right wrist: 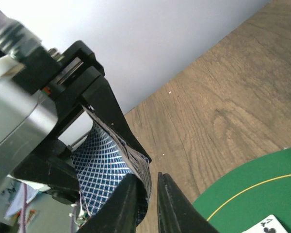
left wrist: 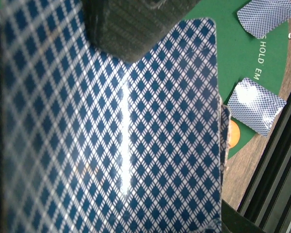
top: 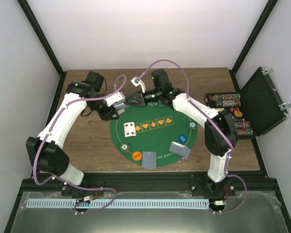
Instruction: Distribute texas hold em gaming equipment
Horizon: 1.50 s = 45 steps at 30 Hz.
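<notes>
Green round felt mat (top: 157,145) is lying on the wooden worktop (top: 87,155) in the top view, carrying a face-up four-of-clubs card (top: 130,129); the left gripper (top: 117,109) and right gripper (top: 134,100) are hovering close together near its far rim. Left wrist view: the left fingers (left wrist: 131,29) are clamping a deck of blue-lattice-backed playing cards (left wrist: 111,145). Right wrist view: the right fingers (right wrist: 121,208) are sitting almost together against that deck's edge; whether they are pinching a card is unclear.

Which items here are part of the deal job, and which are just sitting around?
Job: deck, face-up card, face-down cards, orange disc, blue disc, chips.
Just there: green mat, black case.
</notes>
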Motion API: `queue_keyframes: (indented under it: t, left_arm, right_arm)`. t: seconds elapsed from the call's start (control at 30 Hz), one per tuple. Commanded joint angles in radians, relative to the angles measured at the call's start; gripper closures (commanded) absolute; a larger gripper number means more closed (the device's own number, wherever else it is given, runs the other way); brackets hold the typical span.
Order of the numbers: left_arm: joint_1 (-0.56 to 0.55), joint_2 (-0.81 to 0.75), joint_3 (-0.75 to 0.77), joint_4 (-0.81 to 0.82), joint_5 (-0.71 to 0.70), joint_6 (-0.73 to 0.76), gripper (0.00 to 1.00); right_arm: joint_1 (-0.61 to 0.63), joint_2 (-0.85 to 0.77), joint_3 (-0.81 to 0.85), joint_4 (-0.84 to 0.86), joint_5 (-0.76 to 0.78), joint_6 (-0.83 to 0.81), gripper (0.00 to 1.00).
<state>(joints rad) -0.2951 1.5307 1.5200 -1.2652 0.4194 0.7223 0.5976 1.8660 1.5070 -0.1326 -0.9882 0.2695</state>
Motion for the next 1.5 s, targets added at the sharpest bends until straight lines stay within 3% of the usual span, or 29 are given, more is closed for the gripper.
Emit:
queue_keyframes:
  t: [0.0,0.1,0.53,0.83,1.03,1.17,1.33,1.47]
  left_arm:
    - [-0.003,-0.005,0.0,0.009,0.013,0.003,0.59]
    - [-0.003,-0.006,-0.004,0.012,0.01,0.003,0.59]
    - [0.007,-0.003,-0.012,0.029,-0.023,-0.012,0.6]
    - [0.077,-0.008,-0.013,0.06,-0.021,-0.063,0.6]
    - [0.129,-0.022,-0.019,0.083,-0.029,-0.088,0.59]
    - [0.134,-0.034,-0.024,0.088,-0.034,-0.09,0.59]
    - [0.137,-0.04,-0.029,0.09,-0.033,-0.09,0.59]
    - [0.14,-0.044,-0.03,0.09,-0.032,-0.09,0.59]
  right_arm:
    - [-0.021,-0.028,0.045,-0.036,-0.001,-0.018,0.91]
    - [-0.028,-0.031,0.042,-0.032,-0.021,-0.015,0.99]
    - [-0.078,-0.103,0.042,-0.123,0.023,-0.091,0.99]
    - [-0.126,-0.228,0.037,-0.243,0.186,-0.212,0.99]
    - [-0.125,-0.288,0.009,-0.312,0.472,-0.345,0.99]
    - [-0.051,-0.283,-0.062,-0.314,0.789,-0.54,0.99]
    - [0.082,-0.206,-0.146,-0.187,1.111,-0.836,0.99]
    - [0.151,-0.125,-0.188,-0.074,1.235,-0.981,0.99]
